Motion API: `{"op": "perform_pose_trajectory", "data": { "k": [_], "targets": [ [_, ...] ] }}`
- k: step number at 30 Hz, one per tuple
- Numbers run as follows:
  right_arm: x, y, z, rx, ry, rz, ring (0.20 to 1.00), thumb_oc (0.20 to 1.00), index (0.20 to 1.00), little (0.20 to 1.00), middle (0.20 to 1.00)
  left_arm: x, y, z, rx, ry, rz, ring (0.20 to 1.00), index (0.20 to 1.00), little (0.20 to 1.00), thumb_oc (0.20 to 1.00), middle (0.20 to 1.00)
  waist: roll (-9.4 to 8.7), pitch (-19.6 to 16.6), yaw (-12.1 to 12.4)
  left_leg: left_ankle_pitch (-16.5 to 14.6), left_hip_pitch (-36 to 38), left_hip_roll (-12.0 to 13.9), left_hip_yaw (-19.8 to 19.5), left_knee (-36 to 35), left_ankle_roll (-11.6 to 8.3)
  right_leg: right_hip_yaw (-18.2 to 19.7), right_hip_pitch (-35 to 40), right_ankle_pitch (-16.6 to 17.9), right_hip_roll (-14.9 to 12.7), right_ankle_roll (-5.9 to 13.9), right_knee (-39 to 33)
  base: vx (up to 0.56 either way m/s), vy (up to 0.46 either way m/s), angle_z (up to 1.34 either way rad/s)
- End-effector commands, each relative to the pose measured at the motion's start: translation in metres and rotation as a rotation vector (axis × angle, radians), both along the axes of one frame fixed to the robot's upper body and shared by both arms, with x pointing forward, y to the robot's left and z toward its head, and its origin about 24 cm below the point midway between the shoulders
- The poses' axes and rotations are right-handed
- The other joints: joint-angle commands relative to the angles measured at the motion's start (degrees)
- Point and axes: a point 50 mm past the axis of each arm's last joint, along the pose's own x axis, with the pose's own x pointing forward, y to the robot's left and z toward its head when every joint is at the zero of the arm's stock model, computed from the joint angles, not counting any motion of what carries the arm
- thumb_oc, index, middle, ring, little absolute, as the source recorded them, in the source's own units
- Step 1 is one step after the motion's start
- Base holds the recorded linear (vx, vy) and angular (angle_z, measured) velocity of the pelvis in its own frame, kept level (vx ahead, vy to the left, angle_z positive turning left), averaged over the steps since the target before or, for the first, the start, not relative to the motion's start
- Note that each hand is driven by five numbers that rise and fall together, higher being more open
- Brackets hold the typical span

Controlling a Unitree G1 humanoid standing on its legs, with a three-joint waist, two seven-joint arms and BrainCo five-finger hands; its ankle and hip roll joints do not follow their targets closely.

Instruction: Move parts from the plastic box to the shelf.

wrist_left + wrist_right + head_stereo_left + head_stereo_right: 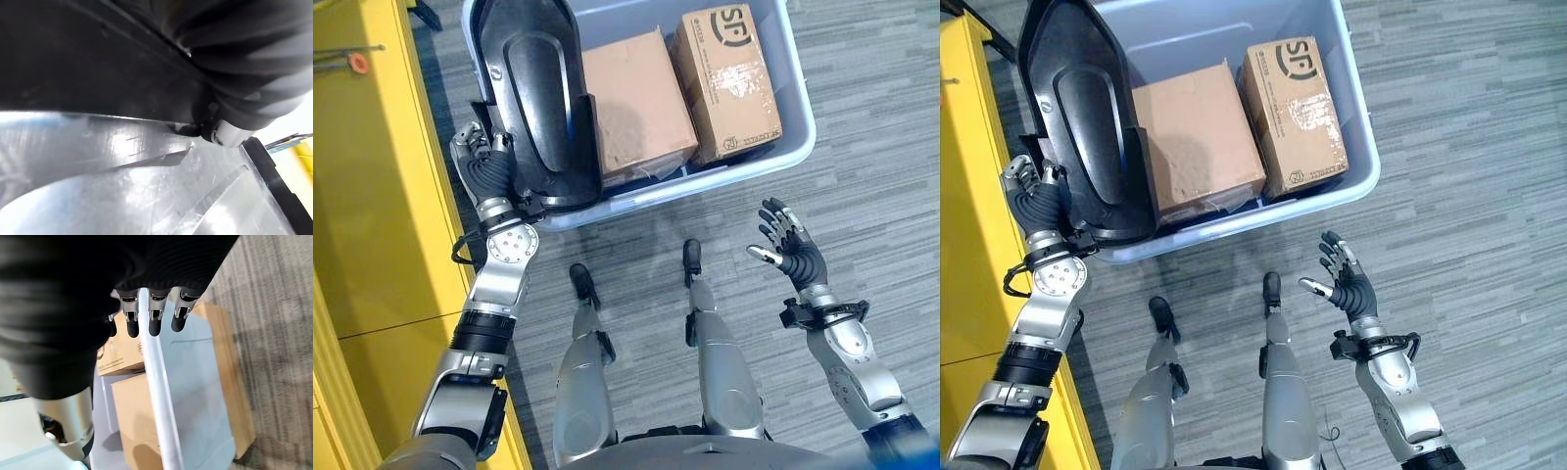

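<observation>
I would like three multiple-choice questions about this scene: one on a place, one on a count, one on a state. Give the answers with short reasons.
1. Where in the box is the black part?
A. at its left end
B. at its right end
C. on the floor outside it

2. How many cardboard cartons lie in the box?
A. one
B. two
C. four

3. What is the state of the right hand?
A. closed round a carton
C. open, holding nothing
B. pressed flat on the box rim

Answers:
1. A: the black part stands at the left end, by the left hand, next to the yellow shelf.
2. B: a plain carton and a printed carton lie side by side.
3. C: its fingers are spread over the floor, apart from the box.
</observation>
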Motion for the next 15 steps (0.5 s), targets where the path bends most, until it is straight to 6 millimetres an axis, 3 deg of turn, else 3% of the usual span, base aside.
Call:
{"op": "perform_pose_trajectory", "data": {
  "k": [1,5,15],
  "targets": [
    [-0.004,-0.018,0.005,0.029,-0.031,-0.061,1.0,1.0,1.0,1.0,1.0,-0.013,0.019,0.032,0.108,-0.15,0.025,0.2,0.2,0.2,0.2,0.2,-0.21,-3.85,-0.6,-5.09,2.15,0.17,-3.52,3.48,-0.21,-2.76,10.46,-7.9,-5.87,4.43,2.3,0.02,-0.015,0.06],
    [-0.006,-0.022,0.003,0.026,-0.018,-0.073,1.0,1.0,1.0,1.0,1.0,-0.026,0.023,0.023,0.124,-0.123,-0.018,0.2,0.2,0.2,0.2,0.2,0.5,-5.04,0.12,-5.35,3.75,0.36,-3.78,3.5,-0.22,-2.96,12.01,-8.4,-6.04,4.37,2.51,0.01,-0.006,0.02],
    [-0.015,-0.035,-0.007,0.002,0.036,-0.105,1.0,1.0,1.0,1.0,1.0,-0.06,0.031,-0.022,0.108,0.078,-0.161,0.2,0.2,0.2,0.2,0.2,2.21,-8.82,1.74,-5.89,9.4,1.72,-5.05,4.33,-0.46,-3.86,17.66,-12.22,-4.92,3.47,5.13,0.02,-0.05,0.06]
  ]
}}
